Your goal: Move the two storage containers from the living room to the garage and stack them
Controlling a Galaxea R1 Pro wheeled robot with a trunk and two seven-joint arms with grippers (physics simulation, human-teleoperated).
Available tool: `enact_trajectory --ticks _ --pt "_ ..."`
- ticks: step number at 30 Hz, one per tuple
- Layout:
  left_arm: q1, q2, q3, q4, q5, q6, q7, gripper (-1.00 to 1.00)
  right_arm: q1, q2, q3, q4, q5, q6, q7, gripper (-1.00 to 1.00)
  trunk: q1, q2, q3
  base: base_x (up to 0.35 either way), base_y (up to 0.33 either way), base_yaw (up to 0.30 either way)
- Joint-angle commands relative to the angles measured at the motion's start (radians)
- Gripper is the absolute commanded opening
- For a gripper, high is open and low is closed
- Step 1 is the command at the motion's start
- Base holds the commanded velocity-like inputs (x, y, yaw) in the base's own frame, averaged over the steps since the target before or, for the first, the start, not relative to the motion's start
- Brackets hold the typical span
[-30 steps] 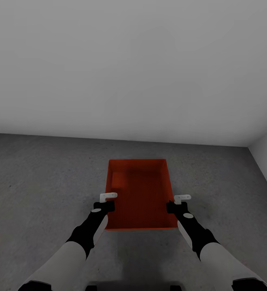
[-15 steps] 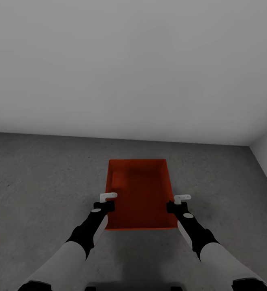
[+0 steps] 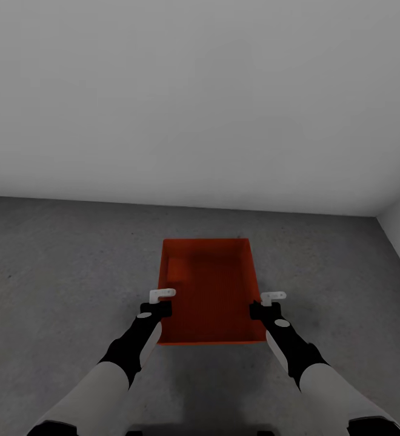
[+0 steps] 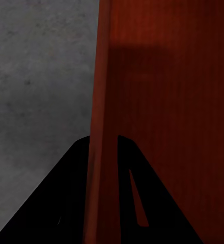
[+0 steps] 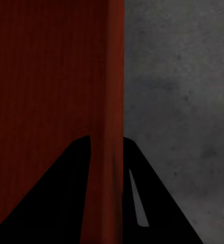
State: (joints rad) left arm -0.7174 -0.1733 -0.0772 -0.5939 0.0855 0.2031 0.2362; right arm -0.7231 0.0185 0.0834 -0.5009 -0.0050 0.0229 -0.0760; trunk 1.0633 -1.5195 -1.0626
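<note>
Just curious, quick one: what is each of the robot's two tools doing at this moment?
Left tool: closed on the left wall of the storage container.
Right tool: closed on the container's right wall.

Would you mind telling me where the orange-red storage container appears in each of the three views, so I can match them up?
Head view: storage container sits low in the centre, between the left gripper and right gripper.
Left wrist view: its side wall runs between the black fingers, interior alongside.
Right wrist view: its other side wall runs between the fingers.
Shared landmark: the grey speckled floor.
</note>
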Motion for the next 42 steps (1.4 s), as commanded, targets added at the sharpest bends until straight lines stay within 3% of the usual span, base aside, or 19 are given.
enact_trajectory --ticks 1,20,42 --pt "-0.001 0.000 -0.003 -0.066 0.013 0.004 0.008 -1.00 0.000 -0.001 -0.002 0.001 0.000 0.002 -0.005 -1.00 0.004 -0.008 -0.004 0.000 0.000 0.000" --pt "-0.001 0.000 -0.003 -0.066 0.014 0.004 0.008 -1.00 0.001 -0.002 -0.002 0.001 0.000 0.002 -0.005 -1.00 0.077 -0.141 -0.091 0.000 0.000 0.000" --pt "-0.001 0.000 -0.003 -0.066 0.013 0.004 0.008 -1.00 0.001 -0.002 -0.002 0.001 0.000 0.002 -0.005 -1.00 0.077 -0.141 -0.093 0.000 0.000 0.000"
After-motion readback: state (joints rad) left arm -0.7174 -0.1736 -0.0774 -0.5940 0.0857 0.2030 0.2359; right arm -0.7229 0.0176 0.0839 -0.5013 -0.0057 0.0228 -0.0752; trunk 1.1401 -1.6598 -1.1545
